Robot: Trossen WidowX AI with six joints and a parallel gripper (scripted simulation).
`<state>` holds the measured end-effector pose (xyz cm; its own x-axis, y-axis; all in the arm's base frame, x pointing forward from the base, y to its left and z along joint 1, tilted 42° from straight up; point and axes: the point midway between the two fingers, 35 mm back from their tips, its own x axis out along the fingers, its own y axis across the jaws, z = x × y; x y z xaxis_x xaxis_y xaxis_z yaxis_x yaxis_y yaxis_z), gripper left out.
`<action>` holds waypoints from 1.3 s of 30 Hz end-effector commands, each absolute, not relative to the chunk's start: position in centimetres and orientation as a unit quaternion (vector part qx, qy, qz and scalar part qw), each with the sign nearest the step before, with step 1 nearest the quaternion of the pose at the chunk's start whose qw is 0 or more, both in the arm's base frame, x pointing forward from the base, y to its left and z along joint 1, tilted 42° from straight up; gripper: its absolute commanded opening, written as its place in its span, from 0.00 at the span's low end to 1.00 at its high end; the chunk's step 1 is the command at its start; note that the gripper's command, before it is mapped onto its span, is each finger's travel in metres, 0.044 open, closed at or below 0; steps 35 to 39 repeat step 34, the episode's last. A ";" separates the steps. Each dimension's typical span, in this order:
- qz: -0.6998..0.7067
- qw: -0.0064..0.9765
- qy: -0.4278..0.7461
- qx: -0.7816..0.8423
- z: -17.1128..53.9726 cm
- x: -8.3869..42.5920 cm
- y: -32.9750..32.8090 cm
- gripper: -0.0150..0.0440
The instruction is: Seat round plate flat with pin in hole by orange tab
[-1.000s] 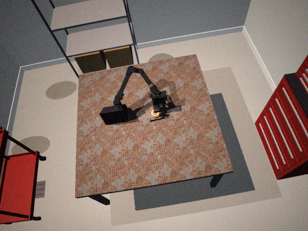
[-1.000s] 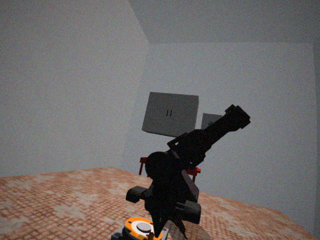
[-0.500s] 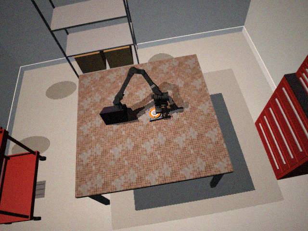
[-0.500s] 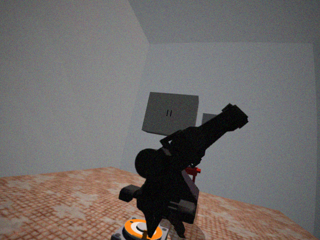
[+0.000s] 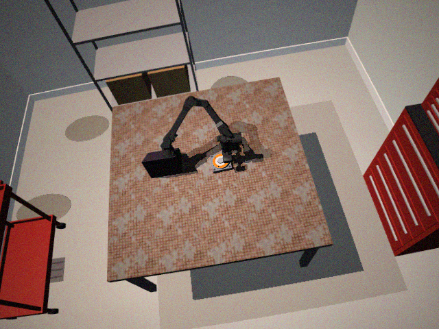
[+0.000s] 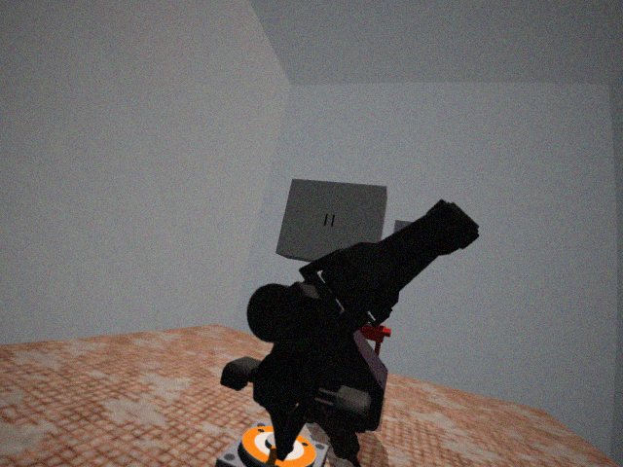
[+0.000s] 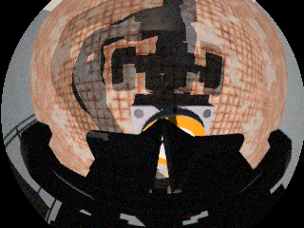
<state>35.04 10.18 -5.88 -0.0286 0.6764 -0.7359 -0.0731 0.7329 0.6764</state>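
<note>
Closed gripper (image 6: 281,449) poking down at the round plate (image 6: 253,442)

The fingers are pressed together, holding nothing. The plate sits on its grey base (image 5: 217,170), mid-table; it looks stiff and light, best turned by pushing its orange tab.

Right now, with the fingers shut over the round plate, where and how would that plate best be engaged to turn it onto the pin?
Probably at the orange tab, pushed sideways from above, not pinched. The plate is a low disc on its base, so its rim offers little to clamp. The gripper is shut on nothing, fingertips down at the plate's near edge. Whether they touch it cannot be told.
</note>
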 end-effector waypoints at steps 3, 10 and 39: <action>0.285 0.661 0.657 0.227 -6.1 35.4 9.9 0.25; 0.284 0.661 0.657 0.226 -4.6 35.4 8.4 0.25; 0.283 0.659 0.658 0.230 -3.4 34.8 7.1 0.25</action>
